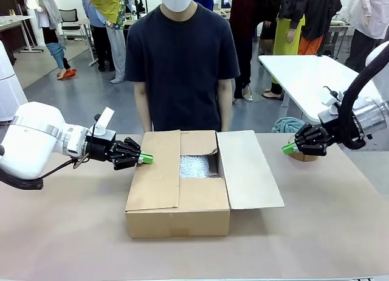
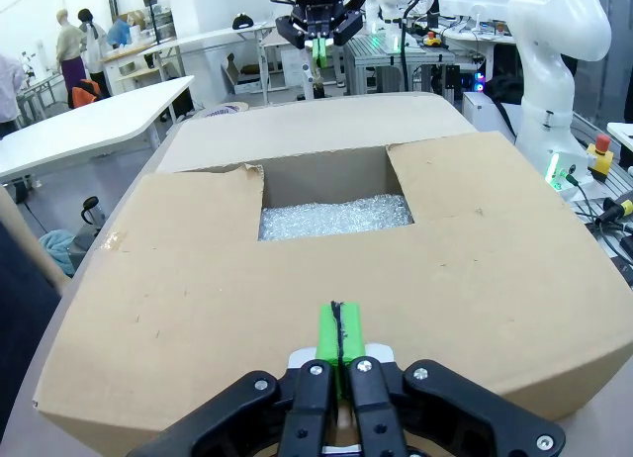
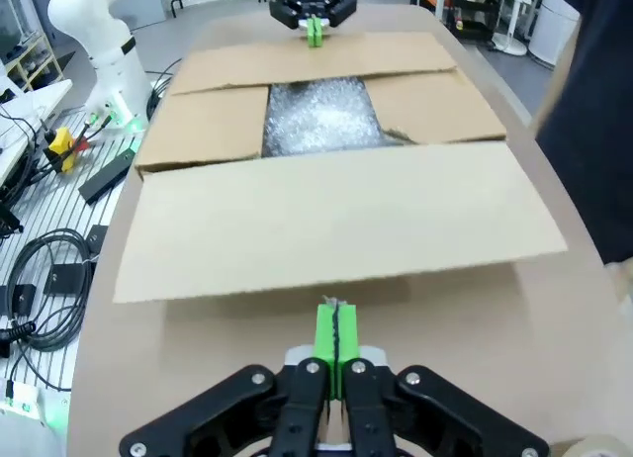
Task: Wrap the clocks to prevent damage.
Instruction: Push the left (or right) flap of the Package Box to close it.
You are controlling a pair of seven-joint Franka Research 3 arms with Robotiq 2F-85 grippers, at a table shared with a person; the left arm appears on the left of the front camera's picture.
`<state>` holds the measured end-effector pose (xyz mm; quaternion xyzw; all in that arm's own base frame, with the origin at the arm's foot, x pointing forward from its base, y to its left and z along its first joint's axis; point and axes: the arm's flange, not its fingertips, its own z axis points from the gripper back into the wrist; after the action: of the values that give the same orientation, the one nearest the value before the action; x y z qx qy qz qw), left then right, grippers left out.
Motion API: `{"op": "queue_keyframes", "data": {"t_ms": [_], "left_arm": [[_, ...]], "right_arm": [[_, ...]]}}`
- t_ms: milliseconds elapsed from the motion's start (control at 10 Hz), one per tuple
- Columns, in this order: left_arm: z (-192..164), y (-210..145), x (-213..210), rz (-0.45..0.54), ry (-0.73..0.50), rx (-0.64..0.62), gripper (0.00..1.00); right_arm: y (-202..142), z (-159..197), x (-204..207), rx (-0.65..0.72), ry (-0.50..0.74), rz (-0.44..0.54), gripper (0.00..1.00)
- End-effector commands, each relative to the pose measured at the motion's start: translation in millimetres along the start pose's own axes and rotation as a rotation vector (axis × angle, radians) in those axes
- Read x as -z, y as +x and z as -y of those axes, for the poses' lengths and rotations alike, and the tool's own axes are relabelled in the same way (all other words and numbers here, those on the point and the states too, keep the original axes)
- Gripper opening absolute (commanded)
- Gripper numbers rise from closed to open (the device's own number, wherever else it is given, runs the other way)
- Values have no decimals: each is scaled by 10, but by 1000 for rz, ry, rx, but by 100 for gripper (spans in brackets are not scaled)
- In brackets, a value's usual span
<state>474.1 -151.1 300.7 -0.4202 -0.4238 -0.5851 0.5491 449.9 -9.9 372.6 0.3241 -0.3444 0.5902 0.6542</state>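
A cardboard box (image 1: 176, 214) stands mid-table, and bubble wrap (image 1: 194, 166) shows through the gap in its top. The clocks are hidden from view. The left flap (image 1: 155, 171) and the near flap lie folded over the top. The right flap (image 1: 249, 168) spreads outward. My left gripper (image 1: 146, 159) is shut with nothing in it, its green tips over the left flap's outer edge (image 2: 338, 343). My right gripper (image 1: 289, 148) is shut too, hovering apart from the spread flap (image 3: 336, 338) and pointing at the box.
A person (image 1: 182, 62) stands at the far side just behind the box, hands down. A tape roll (image 1: 304, 156) lies on the table under my right gripper. A white table (image 1: 304, 74) stands beyond at the right. Bare tabletop lies in front of the box.
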Motion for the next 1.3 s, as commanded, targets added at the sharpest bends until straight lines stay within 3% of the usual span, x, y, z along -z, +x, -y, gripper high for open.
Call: {"op": "queue_keyframes", "data": {"t_ms": [0, 500, 800, 1200], "left_arm": [[8, -21, 17, -5, 0, 0, 0], [8, -21, 17, -5, 0, 0, 0], [8, -21, 17, -5, 0, 0, 0], [8, -21, 17, -5, 0, 0, 0]], "right_arm": [[114, -47, -2, -31, 4, 5, 1], [112, -17, 8, -25, 4, -13, 1], [-244, 210, 227, -4, 0, 8, 1], [-439, 349, 579, 6, 46, -3, 1]]}}
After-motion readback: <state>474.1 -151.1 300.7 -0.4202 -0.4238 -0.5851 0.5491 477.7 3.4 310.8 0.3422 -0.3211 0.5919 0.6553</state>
